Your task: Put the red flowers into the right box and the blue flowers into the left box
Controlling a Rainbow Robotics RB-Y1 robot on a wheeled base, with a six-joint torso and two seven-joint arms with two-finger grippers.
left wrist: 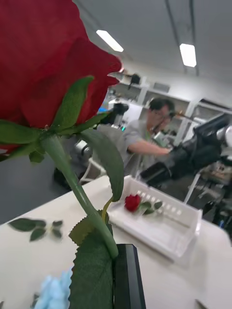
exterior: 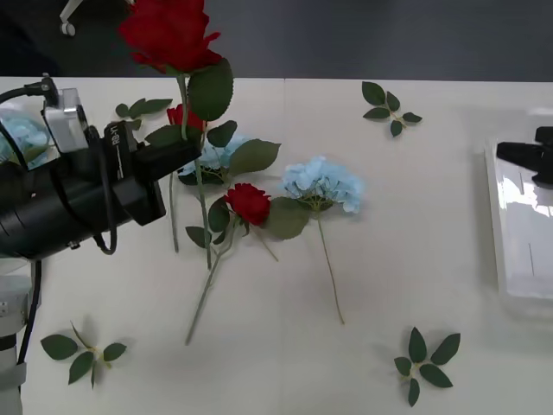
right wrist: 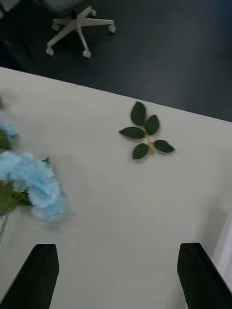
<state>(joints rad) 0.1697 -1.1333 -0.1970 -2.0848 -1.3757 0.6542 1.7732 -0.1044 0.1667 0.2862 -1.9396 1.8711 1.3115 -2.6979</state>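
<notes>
Front view: left pincer [exterior: 186,154] clenched on rose [exterior: 169,31] stem, bloom upright. Looks light, top-heavy, floppy; best gripped mid-stem. Right pincer [right wrist: 118,273] released over far-right surface [right wrist: 121,203].

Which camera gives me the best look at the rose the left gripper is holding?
Front view: the held rose shows nearly whole, bloom raised, stem pinched in the left gripper. The left wrist view crops the bloom close up. In the right wrist view I can't see it.
</notes>
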